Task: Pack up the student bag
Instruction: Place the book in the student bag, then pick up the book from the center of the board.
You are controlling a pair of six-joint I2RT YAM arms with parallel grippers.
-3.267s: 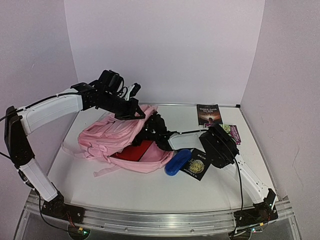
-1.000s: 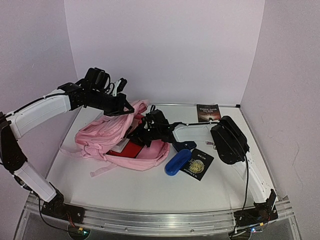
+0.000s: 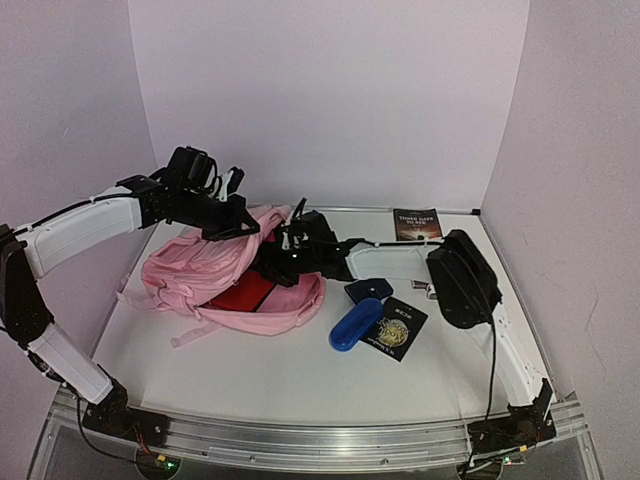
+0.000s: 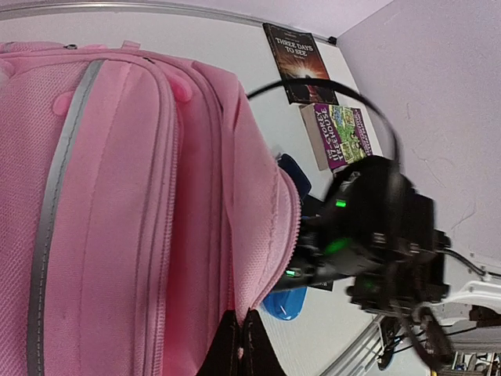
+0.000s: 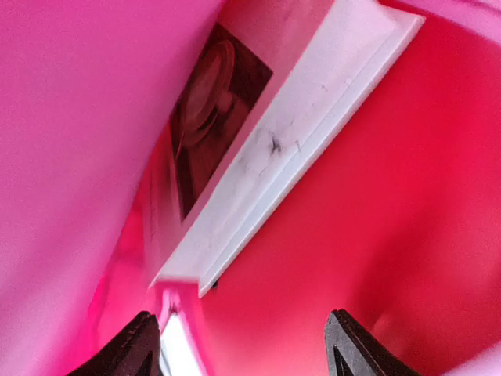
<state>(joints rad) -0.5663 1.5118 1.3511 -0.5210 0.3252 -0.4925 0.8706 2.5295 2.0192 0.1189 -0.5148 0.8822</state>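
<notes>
One pink student bag (image 3: 215, 275) lies on the left half of the table (image 3: 300, 370), its raised flap pinched between the shut fingers of the left gripper (image 4: 239, 352). The right gripper (image 5: 246, 345), fingers spread and empty, is inside it near one white-edged book (image 5: 274, 149). Two more lie by the far right corner, a dark book (image 4: 300, 63) and a purple book (image 4: 338, 135).

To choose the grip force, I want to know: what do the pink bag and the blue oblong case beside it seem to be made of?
Student bag: soft woven fabric with a matte finish; a fine weave, stitched seams and folds are visible. Blue case: probably hard plastic, perhaps slightly glossy; its surface looks smooth, rounded and uniform, but it is too small in view to be sure.
</notes>
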